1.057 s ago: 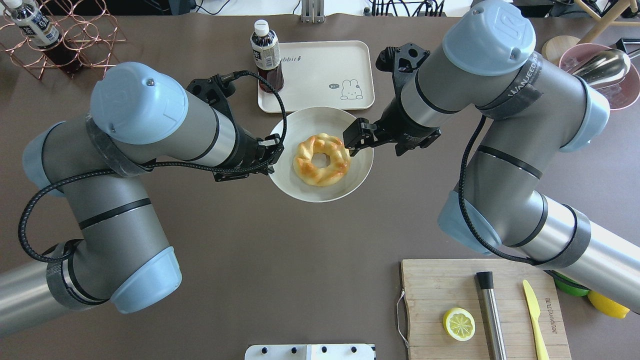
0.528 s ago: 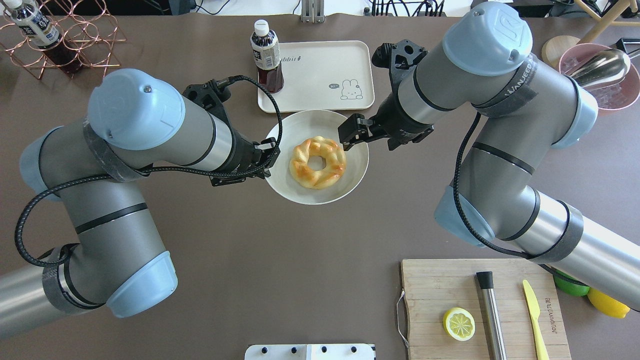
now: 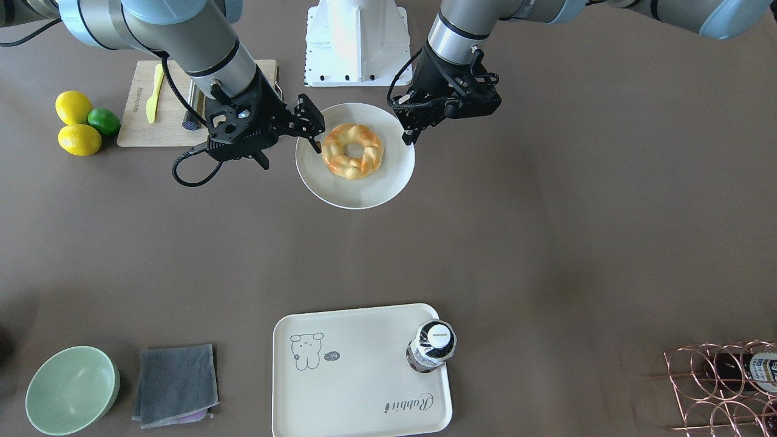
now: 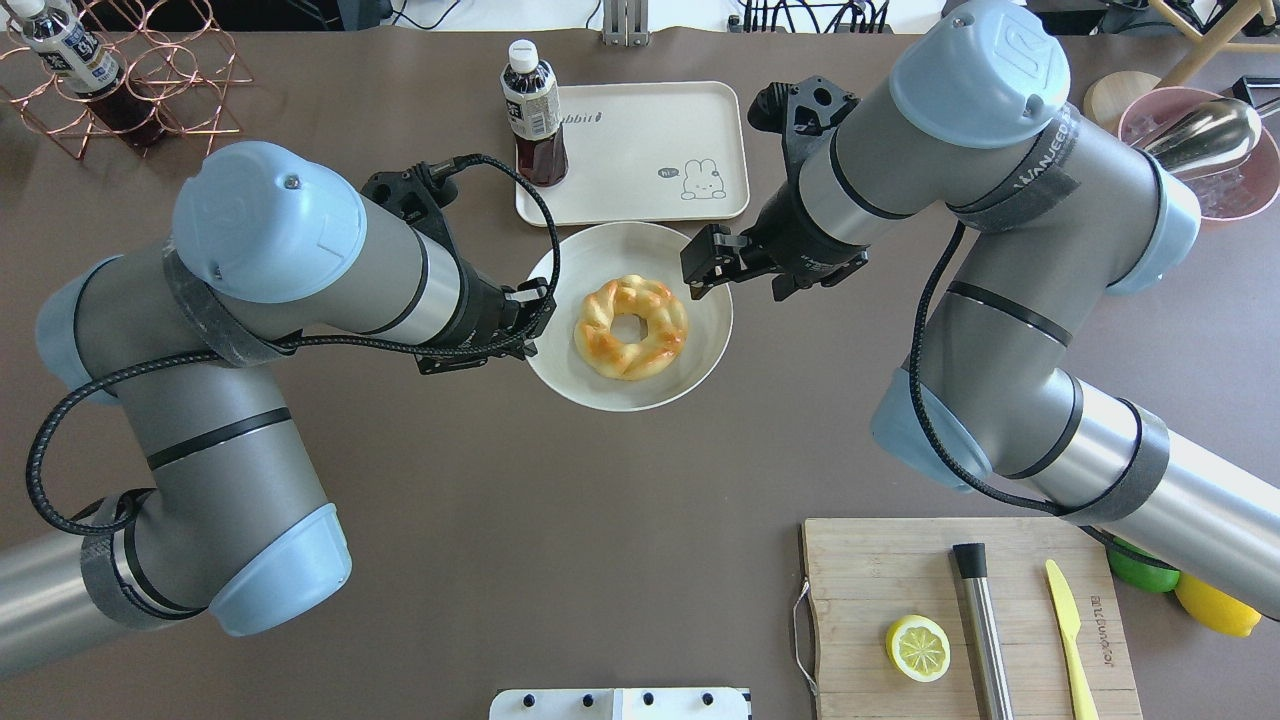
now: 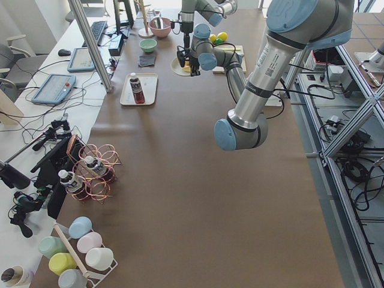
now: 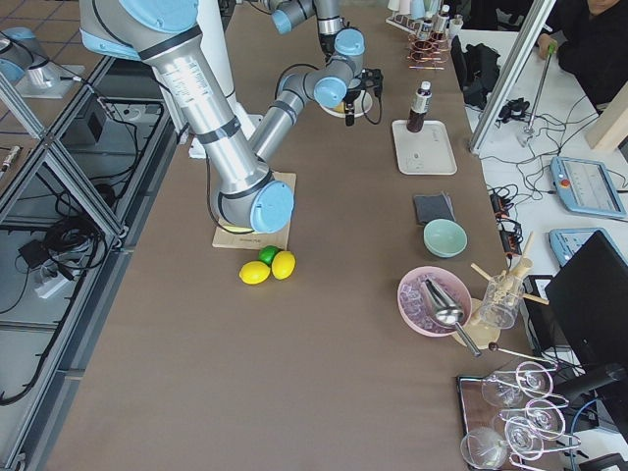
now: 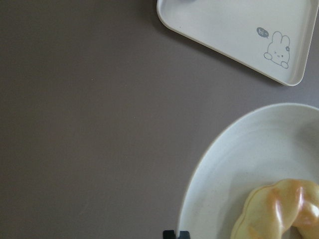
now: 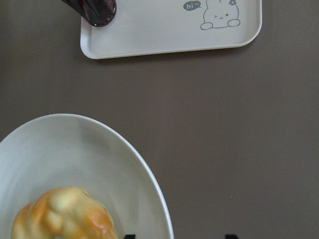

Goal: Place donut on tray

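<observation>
The left hand (image 4: 535,315) was at the left rim of the plate (image 4: 600,385). Its tips were drawn close together and, as far as the thin sliver in its wrist view allowed, seemed clenched on that rim. The right hand (image 4: 697,268) was released, its fingers spread to either side of the plate's far right rim and gripping nothing.

Over the last second the left hand had drawn a little toward its own side, and the plate had gone with it. In the overhead view the plate's far edge had backed off the tray's near rim. Both side views placed the plate higher than the tray, so it hung above the bench (image 4: 600,500).

The donut (image 4: 631,327) lay flat on the middle of the plate, untouched. The tray (image 4: 640,150) sat beyond it, mostly bare, with a bottle (image 4: 535,110) on one corner.

I judged that the shift had brought the donut no nearer the tray, so both the pick-up and the transfer were outstanding.
</observation>
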Controlling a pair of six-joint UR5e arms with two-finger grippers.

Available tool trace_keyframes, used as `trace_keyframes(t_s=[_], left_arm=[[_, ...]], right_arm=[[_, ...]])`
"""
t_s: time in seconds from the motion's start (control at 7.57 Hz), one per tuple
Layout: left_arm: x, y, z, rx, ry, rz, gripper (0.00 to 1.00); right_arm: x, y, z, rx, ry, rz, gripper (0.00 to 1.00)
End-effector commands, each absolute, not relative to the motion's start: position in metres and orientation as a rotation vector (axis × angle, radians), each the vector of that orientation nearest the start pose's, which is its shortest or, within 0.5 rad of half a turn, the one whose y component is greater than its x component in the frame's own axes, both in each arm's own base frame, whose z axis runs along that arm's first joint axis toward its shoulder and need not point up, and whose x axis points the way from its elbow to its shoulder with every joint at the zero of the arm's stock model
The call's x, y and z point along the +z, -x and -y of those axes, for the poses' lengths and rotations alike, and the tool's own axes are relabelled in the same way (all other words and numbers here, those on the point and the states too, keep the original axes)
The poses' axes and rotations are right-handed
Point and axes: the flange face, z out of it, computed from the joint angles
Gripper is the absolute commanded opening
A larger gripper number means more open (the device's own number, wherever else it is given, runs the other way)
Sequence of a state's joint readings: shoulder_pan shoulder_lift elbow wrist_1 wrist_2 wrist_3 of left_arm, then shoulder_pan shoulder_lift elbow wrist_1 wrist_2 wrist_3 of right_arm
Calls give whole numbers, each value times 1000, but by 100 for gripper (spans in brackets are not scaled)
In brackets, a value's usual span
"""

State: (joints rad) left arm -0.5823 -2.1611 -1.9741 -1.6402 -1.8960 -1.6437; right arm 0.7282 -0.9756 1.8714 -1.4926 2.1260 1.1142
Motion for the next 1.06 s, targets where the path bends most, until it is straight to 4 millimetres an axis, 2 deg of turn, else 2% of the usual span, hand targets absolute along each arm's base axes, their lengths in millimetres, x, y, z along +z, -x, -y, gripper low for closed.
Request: trace_keyframes(t_s=[0.0,0.13,0.66,0.79,0.92], left_arm=[[143,-429,403,-415,19,-1107,0],[144,-429,403,-416,19,-1105,0],[144,-427,405,-419,18,-1106,0],[144,-427,405,-420,17,-1104,17],[143,-427,404,-418,18,-1105,97]], right_arm=[[174,402,466,-19,-98,1068,13],[173,402,465,-20,-100,1070,1],[172,401,464,-22,-101,1072,0],[172,400,465,-19,-104,1072,0],[172,399,467,-12,-106,1069,0]])
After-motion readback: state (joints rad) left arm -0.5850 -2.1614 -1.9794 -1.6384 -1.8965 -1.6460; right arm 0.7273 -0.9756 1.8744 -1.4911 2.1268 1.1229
